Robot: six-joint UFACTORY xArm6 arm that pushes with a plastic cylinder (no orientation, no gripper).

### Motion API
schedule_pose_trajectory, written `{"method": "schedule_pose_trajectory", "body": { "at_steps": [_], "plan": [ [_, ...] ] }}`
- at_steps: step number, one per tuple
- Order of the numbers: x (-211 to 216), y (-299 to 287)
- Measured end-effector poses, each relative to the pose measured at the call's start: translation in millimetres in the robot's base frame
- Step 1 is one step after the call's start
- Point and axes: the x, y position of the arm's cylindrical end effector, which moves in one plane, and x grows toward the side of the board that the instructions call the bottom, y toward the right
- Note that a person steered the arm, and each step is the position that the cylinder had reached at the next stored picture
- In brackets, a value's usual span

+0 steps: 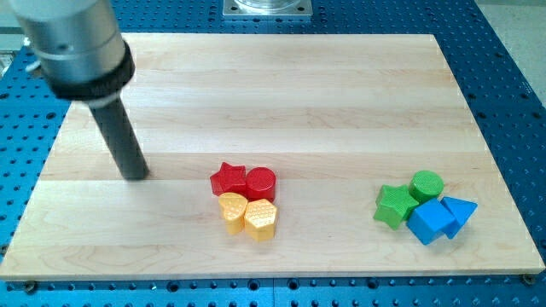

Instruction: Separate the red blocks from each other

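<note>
A red star block (227,178) and a red cylinder block (261,182) touch each other near the middle of the wooden board (281,85). Two yellow blocks sit just below them, a rounded one (232,210) and a hexagonal one (261,219), both touching the red pair. My tip (135,175) rests on the board to the view's left of the red star, clearly apart from it.
A second cluster lies at the view's right: a green star (394,205), a green cylinder (426,184), a blue cube (432,220) and a blue triangular block (459,211). The board's edges meet a blue perforated table (512,102).
</note>
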Motion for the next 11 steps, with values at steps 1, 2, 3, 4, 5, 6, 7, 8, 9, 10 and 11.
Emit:
{"method": "schedule_pose_trajectory", "body": {
  "at_steps": [1, 2, 3, 4, 5, 6, 7, 8, 9, 10, 11],
  "plan": [
    [54, 12],
    [101, 56],
    [95, 135],
    [48, 158],
    [-13, 133],
    [-56, 133],
    [-48, 145],
    [-43, 157],
    [-24, 155],
    [-54, 201],
    [-84, 274]
  ]
}}
